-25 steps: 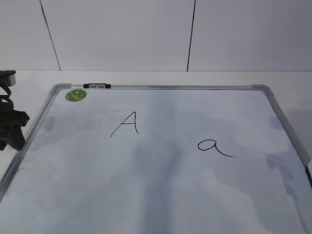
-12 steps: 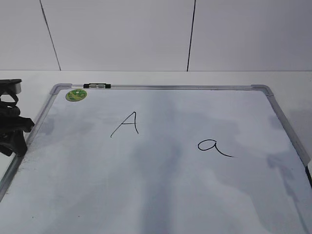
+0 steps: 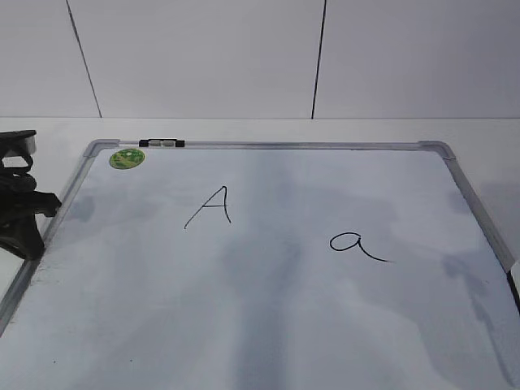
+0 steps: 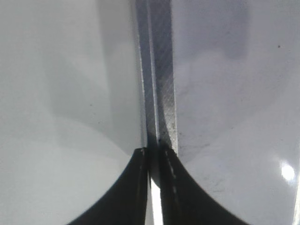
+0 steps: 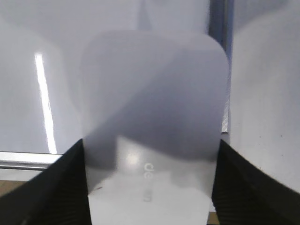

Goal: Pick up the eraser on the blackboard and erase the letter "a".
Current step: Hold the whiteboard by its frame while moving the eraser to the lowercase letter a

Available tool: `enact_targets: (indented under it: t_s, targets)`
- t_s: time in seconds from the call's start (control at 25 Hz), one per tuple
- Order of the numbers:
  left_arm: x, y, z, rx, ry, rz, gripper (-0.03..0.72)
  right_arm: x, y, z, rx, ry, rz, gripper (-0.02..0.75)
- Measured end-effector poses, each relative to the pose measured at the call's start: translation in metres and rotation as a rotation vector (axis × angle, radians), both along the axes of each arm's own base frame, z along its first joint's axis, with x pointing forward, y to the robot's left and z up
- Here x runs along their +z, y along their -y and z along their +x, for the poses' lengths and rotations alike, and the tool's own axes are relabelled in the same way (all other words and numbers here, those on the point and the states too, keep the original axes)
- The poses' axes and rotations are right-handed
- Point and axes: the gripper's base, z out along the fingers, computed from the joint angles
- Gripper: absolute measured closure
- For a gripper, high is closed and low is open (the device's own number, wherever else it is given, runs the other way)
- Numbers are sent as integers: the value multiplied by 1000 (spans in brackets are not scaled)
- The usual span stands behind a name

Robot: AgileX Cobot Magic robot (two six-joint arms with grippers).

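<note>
Right tool (image 5: 149,187), showing only in its wrist view, is clamping the smooth rounded white eraser (image 5: 152,108), while the left tool (image 4: 154,154) is hovering closed over the blackboard's (image 3: 268,325) brushed-metal frame.

Blackboard (image 3: 268,325) cropped by the exterior view's lower edge | eraser (image 5: 152,122) blurred, near end cut off, grey print unreadable | left pincer (image 4: 154,154) fingertips only, rest out of frame

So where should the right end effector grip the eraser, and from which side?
Grip the eraser across its two long straight sides, coming down from above. It lies flat with its printed top facing up, and those sides run parallel, unlike the rounded corners. The right end effector straddles those sides now.
</note>
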Motion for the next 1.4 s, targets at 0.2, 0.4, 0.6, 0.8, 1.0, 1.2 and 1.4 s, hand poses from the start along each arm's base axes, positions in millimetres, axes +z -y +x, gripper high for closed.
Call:
enact_targets:
  t_s: [0.2,0.4,0.6,0.8,1.0,1.2,1.4]
  targets:
    - [0,0,0,8,-3,-6,662,2,0,1,6,10,-1,170]
    - [0,0,0,10,-3,-6,663,17,-1,17,11,50,1,170]
    - [0,0,0,10,-3,-6,663,20,-6,47,42,23,-2,170]
    - [0,1,0,11,-3,-8,663,11,-28,79,120,-17,-8,170]
    - [0,1,0,12,-3,-9,663,-3,-56,116,194,-51,-19,170]
    - [0,1,0,12,-5,-9,664,-19,-76,153,239,-64,-40,170]
    - [0,1,0,13,-5,-11,664,-32,-91,183,276,-54,-71,170]
